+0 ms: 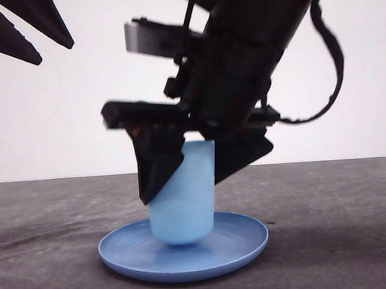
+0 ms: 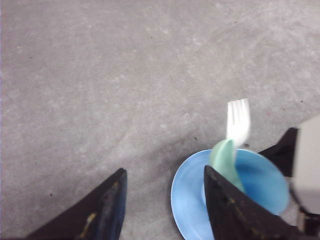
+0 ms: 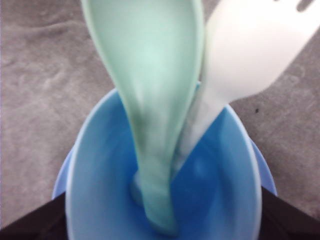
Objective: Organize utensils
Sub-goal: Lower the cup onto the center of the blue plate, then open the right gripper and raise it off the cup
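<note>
mint-green spoon [image 3: 150,100] and white fork [image 3: 250,55]: handles down in light blue cup [image 1: 183,197], clamped between right gripper [image 1: 188,177] fingers, over blue plate [image 1: 245,243]. left gripper [image 2: 165,210]: fingers apart, empty.

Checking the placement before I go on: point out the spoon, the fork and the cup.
spoon [image 3: 150,70], right wrist view, its oval bowl.
fork [image 2: 238,120], left wrist view, its tines.
cup [image 1: 186,197], front view, its side wall.

Cup [image 1: 183,201] on plate [image 1: 184,256] mid-counter [image 1: 342,227], right end effector [image 1: 182,178] flanking it on both sides, blocking side access. Spoon [image 3: 150,100] and fork [image 3: 245,55] fill the cup mouth. Counter open toward left and right edges. Left end effector [image 2: 165,205] apart, open counter between its fingers.
</note>
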You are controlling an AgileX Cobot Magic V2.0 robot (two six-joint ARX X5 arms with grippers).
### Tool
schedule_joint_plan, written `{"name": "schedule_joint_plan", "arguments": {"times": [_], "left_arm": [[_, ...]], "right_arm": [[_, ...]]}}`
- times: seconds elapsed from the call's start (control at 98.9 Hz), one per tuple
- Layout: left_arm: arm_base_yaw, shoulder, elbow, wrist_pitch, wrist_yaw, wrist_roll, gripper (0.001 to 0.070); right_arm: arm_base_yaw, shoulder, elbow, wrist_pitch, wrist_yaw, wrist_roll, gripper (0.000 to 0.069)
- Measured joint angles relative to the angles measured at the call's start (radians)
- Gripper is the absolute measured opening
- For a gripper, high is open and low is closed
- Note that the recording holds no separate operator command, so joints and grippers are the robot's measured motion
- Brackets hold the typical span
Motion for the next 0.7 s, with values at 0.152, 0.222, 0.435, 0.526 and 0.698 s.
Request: {"name": "schedule_joint_plan", "arguments": {"times": [0.152,0.222,0.435,0.526,0.698], "left_arm": [[0.0,0.0,0.0,0.0,0.0,0.0,0.0291],[0.0,0.0,0.0,0.0,0.0,0.0,0.0291],[0.0,0.0,0.0,0.0,0.0,0.0,0.0291],[0.0,0.0,0.0,0.0,0.0,0.0,0.0291],[0.0,0.0,0.0,0.0,0.0,0.0,0.0291]], "right_arm": [[0.005,0.007,-0.004,0.005,0.002,0.019,0.0414],[0.007,0.007,-0.004,0.005,0.002,0.024,0.0414],[0.008,0.008,-0.004,-0.002,0.0,0.034,0.0475],[0.009,0.008,-0.004,-0.003,-0.001,0.037,0.0529],[0.009,-0.001,-0.004,-0.046,-0.003,0.041,0.0548]]}}
